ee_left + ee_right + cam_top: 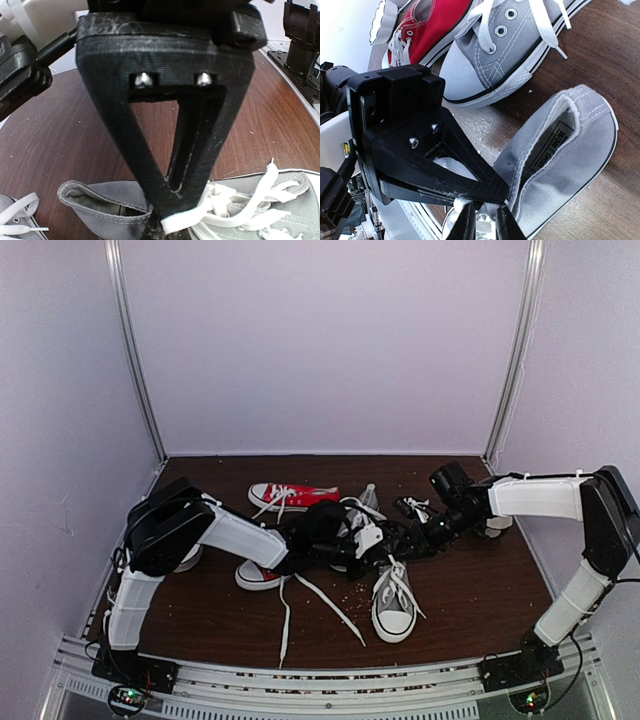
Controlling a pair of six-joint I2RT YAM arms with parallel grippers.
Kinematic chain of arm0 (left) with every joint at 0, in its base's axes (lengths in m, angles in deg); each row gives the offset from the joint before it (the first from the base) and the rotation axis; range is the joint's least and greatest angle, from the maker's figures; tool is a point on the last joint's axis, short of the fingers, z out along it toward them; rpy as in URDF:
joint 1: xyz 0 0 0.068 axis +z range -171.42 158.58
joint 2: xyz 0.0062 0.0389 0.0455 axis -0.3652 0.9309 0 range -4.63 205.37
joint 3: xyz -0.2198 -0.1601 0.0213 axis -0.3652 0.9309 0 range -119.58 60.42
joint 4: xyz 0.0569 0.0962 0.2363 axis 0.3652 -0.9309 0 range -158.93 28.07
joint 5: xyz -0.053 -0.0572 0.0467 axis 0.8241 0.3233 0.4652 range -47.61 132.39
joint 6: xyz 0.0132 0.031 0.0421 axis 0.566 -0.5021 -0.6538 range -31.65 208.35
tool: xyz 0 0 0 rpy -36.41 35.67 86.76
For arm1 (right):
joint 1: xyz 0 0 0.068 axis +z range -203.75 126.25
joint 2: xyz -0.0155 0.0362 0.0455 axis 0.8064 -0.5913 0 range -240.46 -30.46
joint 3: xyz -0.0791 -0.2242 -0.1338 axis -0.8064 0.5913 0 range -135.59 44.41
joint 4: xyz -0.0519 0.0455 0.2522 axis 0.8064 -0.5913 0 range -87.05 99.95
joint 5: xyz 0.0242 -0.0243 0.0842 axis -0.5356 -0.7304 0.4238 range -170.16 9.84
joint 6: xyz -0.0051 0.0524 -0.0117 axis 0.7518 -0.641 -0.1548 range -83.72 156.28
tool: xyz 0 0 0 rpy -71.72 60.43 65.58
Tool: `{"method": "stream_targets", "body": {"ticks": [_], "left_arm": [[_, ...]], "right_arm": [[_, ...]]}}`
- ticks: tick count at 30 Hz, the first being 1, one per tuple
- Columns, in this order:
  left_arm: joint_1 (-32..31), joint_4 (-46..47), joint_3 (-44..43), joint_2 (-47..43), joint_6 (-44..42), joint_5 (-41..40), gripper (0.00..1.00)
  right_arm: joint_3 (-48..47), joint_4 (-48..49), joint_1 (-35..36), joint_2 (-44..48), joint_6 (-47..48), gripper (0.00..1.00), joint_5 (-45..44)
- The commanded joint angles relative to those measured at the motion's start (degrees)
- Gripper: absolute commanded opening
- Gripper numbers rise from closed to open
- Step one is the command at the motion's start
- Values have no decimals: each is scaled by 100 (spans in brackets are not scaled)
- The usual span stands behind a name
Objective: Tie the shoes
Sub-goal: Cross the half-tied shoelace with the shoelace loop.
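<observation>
Two grey shoes lie mid-table: one in front (393,605), one partly hidden behind the grippers (362,508). My left gripper (345,545) and right gripper (400,538) meet tip to tip between them. In the left wrist view my left gripper (159,233) is shut at the bottom edge, pinching the end of a white lace (187,216) over a grey shoe (100,207). In the right wrist view my right gripper (485,225) stands slightly open, with lace (460,202) at its fingertips. A grey shoe's heel opening (560,150) lies beside it, and the other grey shoe's toe (480,75) lies above.
Two red sneakers lie at the left, one at the back (290,497) and one under the left arm (258,577). Loose white laces (325,605) trail toward the front rail (320,680). White crumbs dot the brown table (470,590). Walls close in three sides.
</observation>
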Motion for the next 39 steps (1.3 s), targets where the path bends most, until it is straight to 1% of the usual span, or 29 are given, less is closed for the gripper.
{"method": "stream_targets", "body": {"ticks": [1,5,10,13,17,22,27,36,39], "left_arm": [[-97,285,-246,181,78,62,0],[-102,355,-288,195,119,-37,0],[-102,640,-257,211,347,-90,0],[-108,800,-238,218,477,-43,0],[-118,898,-246,237,571,-11,0],[-111,885,-34,137,463,-155,0],[-111,460,10,29,81,-446,0],[-111,264,-1,-11,-69,-497,0],[-111,303,18,-66,-75,-476,0]], "right_arm": [[116,333,97,-83,-140,16,389],[222,313,139,-111,-126,18,380],[303,485,184,-129,-246,18,299],[283,600,192,-154,-341,12,295],[301,707,195,-105,-424,0,276],[253,389,87,242,-300,0,-76],[174,69,-60,434,-130,0,-306],[73,-149,-70,469,32,0,-371],[103,-144,-66,433,79,0,-215]]}}
